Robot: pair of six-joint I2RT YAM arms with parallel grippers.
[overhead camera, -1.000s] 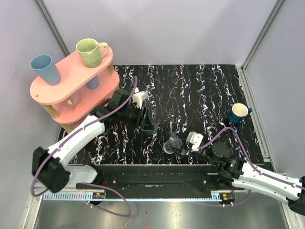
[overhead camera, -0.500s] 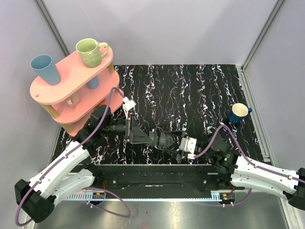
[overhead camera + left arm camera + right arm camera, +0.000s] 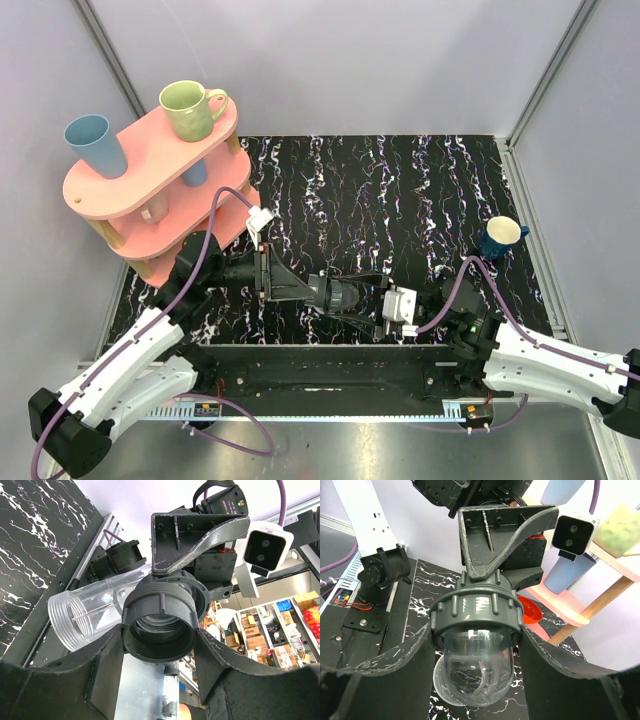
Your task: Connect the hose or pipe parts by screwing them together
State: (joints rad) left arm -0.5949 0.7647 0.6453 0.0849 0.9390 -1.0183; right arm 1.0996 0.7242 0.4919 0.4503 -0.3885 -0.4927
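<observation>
The two pipe parts meet end to end above the table's front middle (image 3: 342,295). My left gripper (image 3: 305,287) (image 3: 160,640) is shut on a dark grey threaded fitting (image 3: 162,611), whose open threaded mouth faces the left wrist camera. My right gripper (image 3: 368,300) (image 3: 476,630) is shut on the other part, a clear translucent body (image 3: 477,667) with a grey ribbed collar (image 3: 476,612). A clear threaded side branch (image 3: 92,614) sticks out to the left in the left wrist view. Whether the threads have engaged is hidden.
A pink three-level shelf (image 3: 140,185) at the back left carries a blue cup (image 3: 95,145) and a green mug (image 3: 190,108). A dark blue mug (image 3: 500,236) stands at the right. An orange funnel (image 3: 530,611) lies near the shelf foot.
The left arm swung its gripper and fitting from farther back toward the front middle. The right gripper moved slightly left, so the two parts now meet.
</observation>
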